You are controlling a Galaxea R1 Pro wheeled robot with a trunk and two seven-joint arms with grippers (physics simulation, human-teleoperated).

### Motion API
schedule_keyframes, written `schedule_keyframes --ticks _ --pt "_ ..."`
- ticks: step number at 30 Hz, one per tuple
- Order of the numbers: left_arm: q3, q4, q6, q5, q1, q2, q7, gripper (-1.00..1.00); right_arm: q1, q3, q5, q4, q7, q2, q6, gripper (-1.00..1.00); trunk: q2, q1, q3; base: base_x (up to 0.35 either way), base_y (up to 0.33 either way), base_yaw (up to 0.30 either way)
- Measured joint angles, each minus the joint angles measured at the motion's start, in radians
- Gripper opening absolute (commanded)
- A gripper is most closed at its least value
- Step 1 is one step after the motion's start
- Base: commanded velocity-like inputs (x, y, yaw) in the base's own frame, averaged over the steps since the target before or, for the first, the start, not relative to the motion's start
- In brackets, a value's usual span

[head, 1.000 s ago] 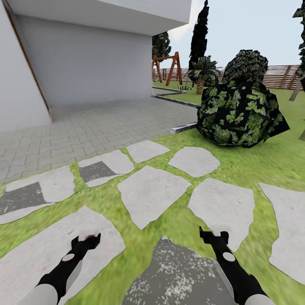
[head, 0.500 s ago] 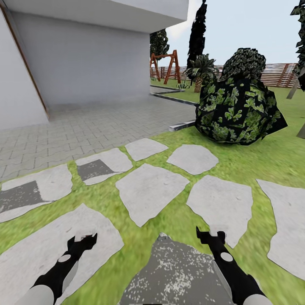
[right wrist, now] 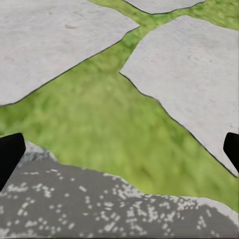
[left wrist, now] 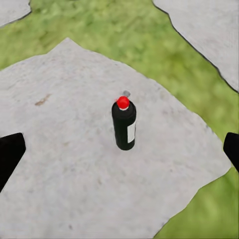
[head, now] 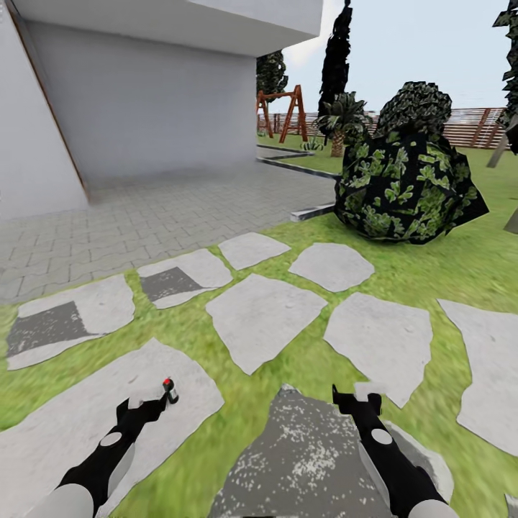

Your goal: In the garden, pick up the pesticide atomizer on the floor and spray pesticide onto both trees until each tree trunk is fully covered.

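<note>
Scene: A garden lawn (head: 460,266) crossed by pale stepping stones (head: 262,316), with a grey-paved patio and white house wall in the upper left of the frame and a slatted wooden fence (head: 475,126) at upper right.
Atomizer: The pesticide atomizer (head: 170,389), a small black bottle with a red cap, stands upright on a large stepping stone at lower left of the head view, just beyond the left hand (head: 147,408); the left wrist view shows it standing free in mid-frame (left wrist: 124,124).
Left hand: Fingers spread wide, empty, aimed at the bottle but apart from it.
Right hand: The right hand (head: 357,398) is also wide and empty, hanging over grass and a dark speckled stone at lower centre.
Surroundings: A dark-leaved shrub (head: 406,180) sits at upper right, with a swing frame and a black cypress behind.
Progress: Nothing appears done yet; the bottle is found but unlifted.
Remaining: Grasp the atomizer, reach both trees, coat each trunk.
</note>
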Motion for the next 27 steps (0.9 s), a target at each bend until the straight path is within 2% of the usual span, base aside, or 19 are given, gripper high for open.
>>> schedule_keyframes --ticks 12,23,27 --pt "0.0 0.0 0.0 0.0 0.0 0.0 -0.001 1.0 0.0 0.0 0.0 0.0 0.0 0.0 0.0 1.0 0.0 0.0 0.0 -0.002 0.306 -0.019" --pt "0.0 0.0 0.0 0.0 0.0 0.0 -0.001 1.0 0.0 0.0 0.0 0.0 0.0 0.0 0.002 1.0 0.0 0.0 0.0 0.0 0.307 -0.243" --pt "0.0 0.001 -0.001 0.0 0.0 0.0 -0.001 1.0 0.0 0.0 0.0 0.0 0.0 0.0 0.002 1.0 0.0 0.0 0.0 0.0 0.175 -0.263"
